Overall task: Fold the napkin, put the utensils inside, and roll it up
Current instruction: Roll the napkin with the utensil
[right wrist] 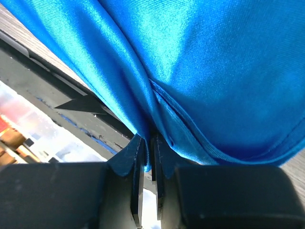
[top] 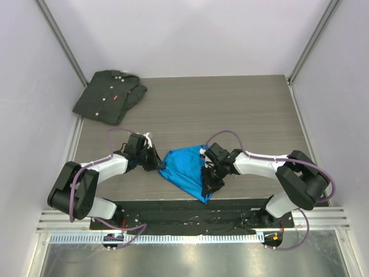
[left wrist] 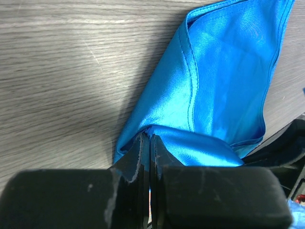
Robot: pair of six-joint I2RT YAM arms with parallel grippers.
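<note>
From above, your blue napkin (top: 183, 166) lies on the grey desk (top: 242, 109), close to the near edge and between the two arms. It looks like a bunched-up triangle. Its near tip points toward the black strip (top: 173, 206) along the front of the desk. Your left fingers (top: 154, 162) are at the napkin's left corner. Your right fingers (top: 209, 182) are at its right side, close to the near tip. A dark shirt (top: 109, 95) lies folded in the far left corner of the desk, well apart from the napkin.

In your left wrist view, the two black fingers (left wrist: 133, 164) are pressed together, and a corner of the napkin (left wrist: 224, 71) is pinched between them. From there the shiny cloth spreads up and to the right over the desk (left wrist: 62, 71). You can see a sewn hem running along one fold.

In your right wrist view, the fingers (right wrist: 137, 179) are closed on a fold of the napkin (right wrist: 214, 62), with only a thin gap where the cloth sits. The blue cloth fills about half the view and hangs in soft folds above the fingers. A hem curves along its lower right side. The dark strip (right wrist: 57, 88) at the desk's front shows on the left.
</note>
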